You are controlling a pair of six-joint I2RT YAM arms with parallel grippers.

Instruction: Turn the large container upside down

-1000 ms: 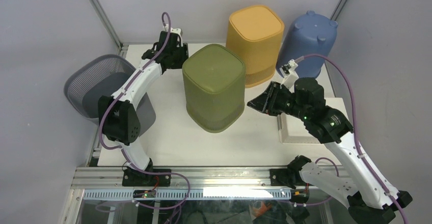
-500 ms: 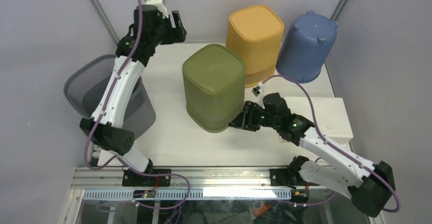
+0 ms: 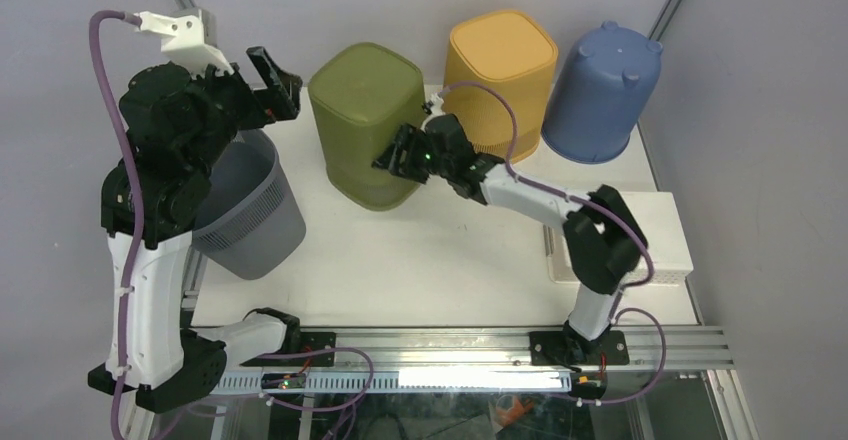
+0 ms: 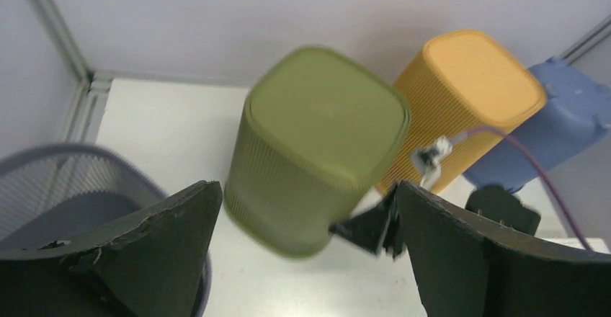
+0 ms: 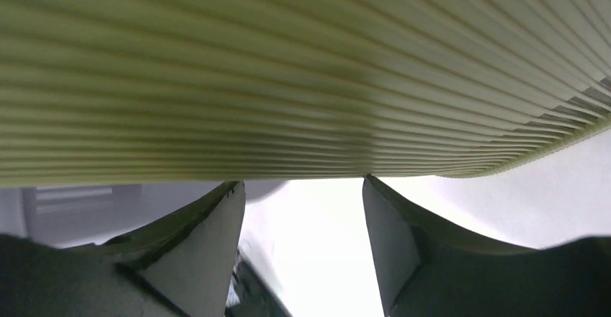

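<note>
The large container [image 3: 365,125] is olive green and ribbed. It rests with its closed base up, leaning a little to the left, at the back middle of the table [image 3: 430,260]. My right gripper [image 3: 392,157] is open, and its fingertips [image 5: 232,191] touch the container's lower right wall [image 5: 288,79] with nothing between them. My left gripper [image 3: 276,82] hangs open, high up and to the left of the container, touching nothing. In the left wrist view the container [image 4: 317,137] lies below, framed between the wide-spread fingers [image 4: 144,252].
A grey mesh basket [image 3: 245,210] stands at the table's left edge under my left arm. An orange container [image 3: 500,75] and a blue one [image 3: 605,85] stand base-up at the back right. A white box [image 3: 650,235] lies on the right.
The green container has shifted left and toward the back, with my right gripper reaching after it and opening. My left arm has risen up and away to the left, opening wide.
</note>
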